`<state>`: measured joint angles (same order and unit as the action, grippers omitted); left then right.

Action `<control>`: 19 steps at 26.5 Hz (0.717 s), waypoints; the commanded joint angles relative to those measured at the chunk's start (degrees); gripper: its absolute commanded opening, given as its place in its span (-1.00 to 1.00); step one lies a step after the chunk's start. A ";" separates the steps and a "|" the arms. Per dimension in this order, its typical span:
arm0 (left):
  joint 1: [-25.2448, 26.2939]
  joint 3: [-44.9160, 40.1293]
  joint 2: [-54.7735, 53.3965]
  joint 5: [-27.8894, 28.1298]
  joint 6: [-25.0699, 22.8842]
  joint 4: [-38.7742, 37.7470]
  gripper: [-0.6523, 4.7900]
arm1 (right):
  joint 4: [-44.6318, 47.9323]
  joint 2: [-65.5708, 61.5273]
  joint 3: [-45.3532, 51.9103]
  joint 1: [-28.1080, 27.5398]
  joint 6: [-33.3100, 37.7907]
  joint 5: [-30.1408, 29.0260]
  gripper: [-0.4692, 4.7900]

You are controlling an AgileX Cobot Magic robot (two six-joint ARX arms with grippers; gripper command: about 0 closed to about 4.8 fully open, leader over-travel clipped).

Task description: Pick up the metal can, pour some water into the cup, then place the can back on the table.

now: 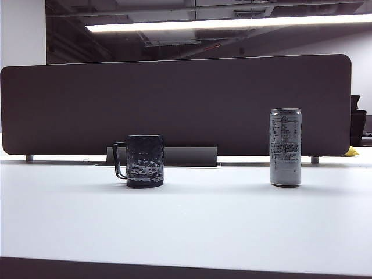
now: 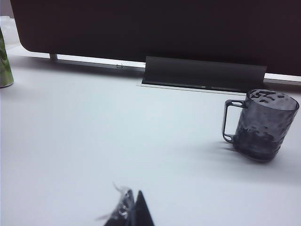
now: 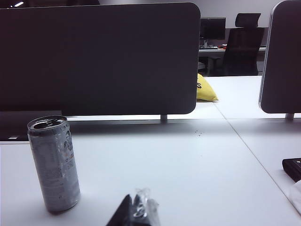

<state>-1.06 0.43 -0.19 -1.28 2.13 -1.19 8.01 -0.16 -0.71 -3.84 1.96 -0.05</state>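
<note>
The metal can [image 1: 285, 147] stands upright on the white table [image 1: 192, 221] at the right, its top opened; the right wrist view shows the can [image 3: 53, 163] too. The dark dimpled cup [image 1: 143, 160] stands upright to the left, handle pointing left, and the cup [image 2: 261, 124] also shows in the left wrist view. No gripper shows in the exterior view. My left gripper [image 2: 131, 207] is shut and holds nothing, well short of the cup. My right gripper [image 3: 136, 209] is shut with nothing in it, beside the can and apart from it.
A dark brown divider panel [image 1: 174, 104] runs across the back of the table, with a dark cable flap [image 2: 202, 75] at its foot. A green can [image 2: 4, 61] stands far off on the cup's handle side. A yellow object [image 3: 205, 89] and a black device [image 3: 292, 168] lie beyond the can.
</note>
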 commanded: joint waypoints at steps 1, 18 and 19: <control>0.00 0.07 -0.04 -0.04 -0.17 0.39 -0.78 | 0.76 0.07 -0.13 0.07 0.20 -0.07 -0.84; -21.29 0.04 -0.04 9.57 -0.17 0.39 -0.78 | 0.76 0.07 -0.13 0.11 1.38 -0.13 -0.84; -24.90 0.04 -0.04 9.68 -0.17 0.42 -0.78 | 0.79 0.07 -0.13 0.11 1.55 -0.13 -0.84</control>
<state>-22.09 0.43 -0.19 7.33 2.15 -1.21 8.01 -0.16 -0.71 -3.81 2.48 -0.10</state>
